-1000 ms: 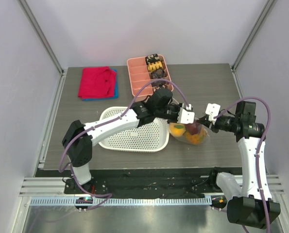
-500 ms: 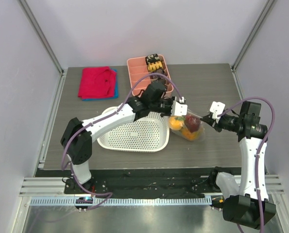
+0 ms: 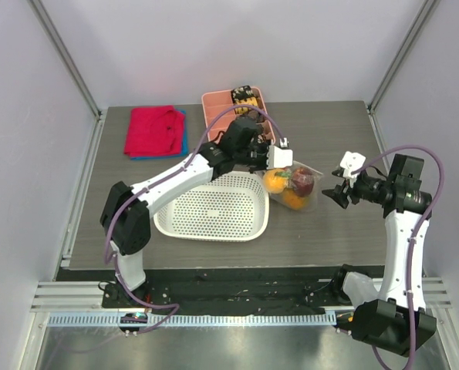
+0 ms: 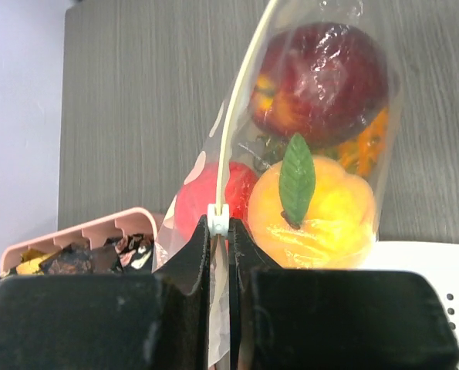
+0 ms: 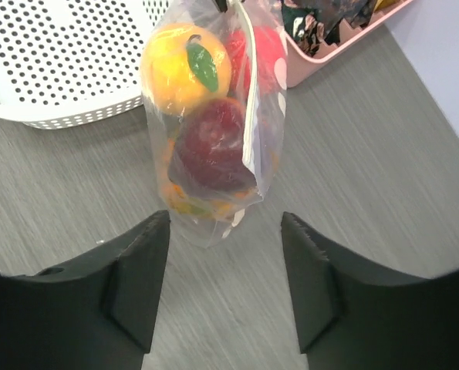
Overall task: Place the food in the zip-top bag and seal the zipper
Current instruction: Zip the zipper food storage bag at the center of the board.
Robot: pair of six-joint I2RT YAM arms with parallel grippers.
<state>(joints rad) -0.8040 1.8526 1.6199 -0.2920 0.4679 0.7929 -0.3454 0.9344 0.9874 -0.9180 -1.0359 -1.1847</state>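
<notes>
Backing off rightward, the right gripper has let go and stands open, apart from the zip-top bag. Clamped tight, the left gripper pinches its zipper. 4 toy fruits sit inside, beside the white basket.

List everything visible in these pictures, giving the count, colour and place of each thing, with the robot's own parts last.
table: one, grey, under everything
red cloth: one, red, far left
blue cloth: one, blue, under the red cloth
tray: one, pink, far middle
snack pieces: several, dark brown and yellow, in the tray
basket: one, white, near middle
zip-top bag: one, clear with white dots, right of the basket
zipper: one, whitish, along the bag's mouth
peach: one, orange, in the bag
dark red apple: one, in the bag
small red apple: one, in the bag
pineapple: one, orange-yellow, in the bag
left gripper: shut on the zipper
right gripper: open, right of the bag, apart
</notes>
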